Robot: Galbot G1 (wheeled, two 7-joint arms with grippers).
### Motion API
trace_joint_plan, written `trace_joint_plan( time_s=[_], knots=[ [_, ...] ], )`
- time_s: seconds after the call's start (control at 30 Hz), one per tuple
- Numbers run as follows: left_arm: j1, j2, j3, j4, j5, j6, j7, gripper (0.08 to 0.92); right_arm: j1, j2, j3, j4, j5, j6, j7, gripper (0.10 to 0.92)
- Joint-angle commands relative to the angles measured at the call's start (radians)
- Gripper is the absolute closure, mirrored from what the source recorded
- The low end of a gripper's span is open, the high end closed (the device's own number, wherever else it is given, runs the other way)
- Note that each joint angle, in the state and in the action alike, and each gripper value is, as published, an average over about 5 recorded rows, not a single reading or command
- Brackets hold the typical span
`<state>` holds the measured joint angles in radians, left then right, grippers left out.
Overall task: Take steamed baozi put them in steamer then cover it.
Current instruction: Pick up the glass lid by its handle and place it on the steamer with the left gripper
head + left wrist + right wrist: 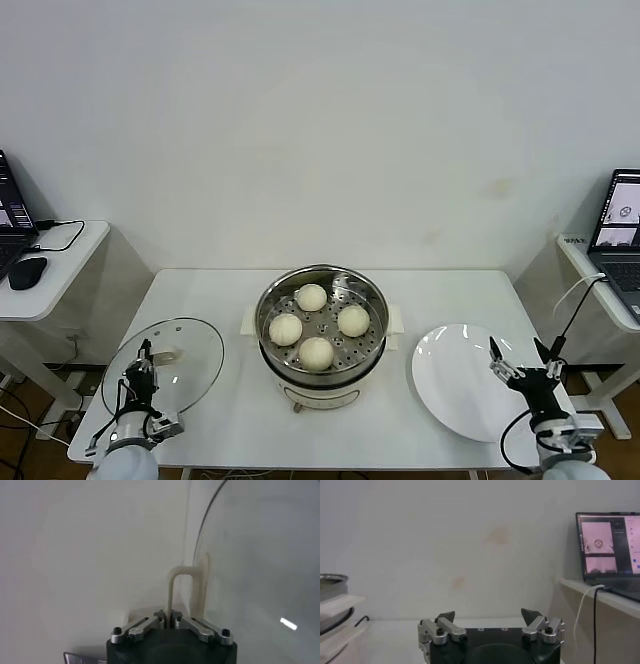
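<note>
Gripping the cover (pixel 165 362) by its handle, left hand (pixel 143 362) tilts it.

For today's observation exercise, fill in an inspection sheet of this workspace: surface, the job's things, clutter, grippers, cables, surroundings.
Surface: white rectangular table, against a plain white wall.
Job's things: four cream-white round baozi lie on the perforated tray of the round stainless-steel steamer, which is uncovered; the clear glass lid with its cream handle is off the steamer, at the table's left.
Clutter: flat white round plate, bare.
Grippers: left gripper shut on the lid's handle; right gripper open, holding nothing, over the plate's near right edge.
Cables: black cable on the left side table; white cable by the right laptop.
Surroundings: side tables on both sides, black mouse on the left one.
</note>
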<state>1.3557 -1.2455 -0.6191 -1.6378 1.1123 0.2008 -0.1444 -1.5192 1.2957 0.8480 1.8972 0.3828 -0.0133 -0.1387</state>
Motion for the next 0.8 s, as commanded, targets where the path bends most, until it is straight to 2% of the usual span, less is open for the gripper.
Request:
trace_joint_plan(
  time_s=[0.03,0.2,0.4,0.53,0.8],
  knots=[
    [0.106,0.030,-0.021,-0.278,-0.040,0.161,0.078,0.855,0.016,0.005,-0.002,0.008,0.003,-0.013,0.006,0.203],
    [0.100,0.055,-0.041,-0.340,-0.011,0.226,0.121,0.855,0.021,0.013,0.002,0.021,-0.004,-0.028,0.008,0.203],
    [0.066,0.034,0.008,-0.554,0.068,0.326,0.312,0.855,0.019,0.030,0.002,0.035,-0.035,-0.052,0.021,0.203],
    [0.007,-0.014,0.094,-0.625,0.184,0.363,0.396,0.855,0.015,0.051,-0.002,0.046,-0.077,-0.054,0.018,0.203],
    [-0.074,-0.090,0.247,-0.584,0.300,0.372,0.406,0.855,0.005,0.106,-0.016,0.053,-0.130,-0.042,0.009,0.203]
  ],
)
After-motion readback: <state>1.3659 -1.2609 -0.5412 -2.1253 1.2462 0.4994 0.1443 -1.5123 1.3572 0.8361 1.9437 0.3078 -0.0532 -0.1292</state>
